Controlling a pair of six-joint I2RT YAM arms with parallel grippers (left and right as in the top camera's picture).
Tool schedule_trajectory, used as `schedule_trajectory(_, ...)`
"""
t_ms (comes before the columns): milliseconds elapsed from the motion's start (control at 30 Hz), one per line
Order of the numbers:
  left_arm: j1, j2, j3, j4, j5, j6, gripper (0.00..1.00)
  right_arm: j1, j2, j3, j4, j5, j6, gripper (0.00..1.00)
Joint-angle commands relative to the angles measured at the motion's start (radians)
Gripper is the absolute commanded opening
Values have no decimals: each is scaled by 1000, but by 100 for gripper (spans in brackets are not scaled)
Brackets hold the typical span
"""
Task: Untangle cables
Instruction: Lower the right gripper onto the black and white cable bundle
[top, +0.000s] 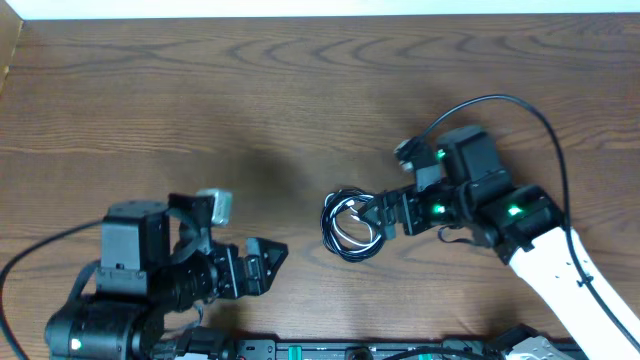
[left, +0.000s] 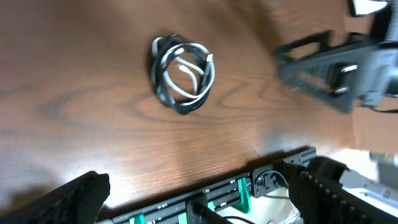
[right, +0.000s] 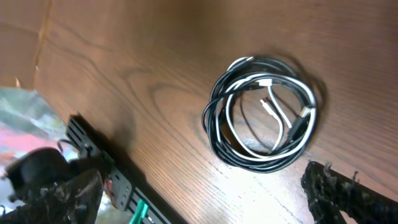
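— Where are the cables (top: 350, 225)?

— In one tight coil on the wooden counter (top: 200, 90), right of its middle and toward the near edge. The right wrist view shows the white cable (right: 235, 142) looping inside the black cables (right: 214, 140), all wound together, with a small white plug end (right: 268, 106) lying inside the ring.

— And the right hand (top: 377, 220)?

— Its jaws stand wide apart and nothing is between them. From overhead it sits at the coil's right edge, partly over it. It is well above the cables, not touching them. In its own camera its fingers (right: 348, 193) show only at the bottom corners, with the coil ahead of them.

— The left hand (top: 268, 265)?

— Also spread wide and holding nothing. It is down near the front edge, left of the coil and well apart from it, pointing toward it. The left wrist camera sees the coil (left: 183, 74) across bare wood, with the right arm (left: 336, 68) blurred at the upper right.

— Anything else?

— A black rail with green parts (left: 217, 199) runs along the counter's near edge.
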Motion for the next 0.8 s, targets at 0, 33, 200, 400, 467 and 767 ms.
schedule_trajectory(0,-53,6,41,58,13,63,98,48,-1,-8,0,92,-19,99)
schedule_trajectory(33,-67,2,41,100,14,70,98,63,2,-13,-2,132,-20,99)
schedule_trajectory(200,-103,-3,41,193,71,106,98,112,20,-46,8,294,-16,99)
schedule_trajectory(400,-115,-3,40,156,92,165,98,140,69,-140,58,406,307,99)
schedule_trajectory(467,-115,-3,40,142,89,176,98,147,90,-184,108,405,393,99)
schedule_trajectory(767,-115,-3,40,127,85,178,98,224,147,-296,332,375,520,92)
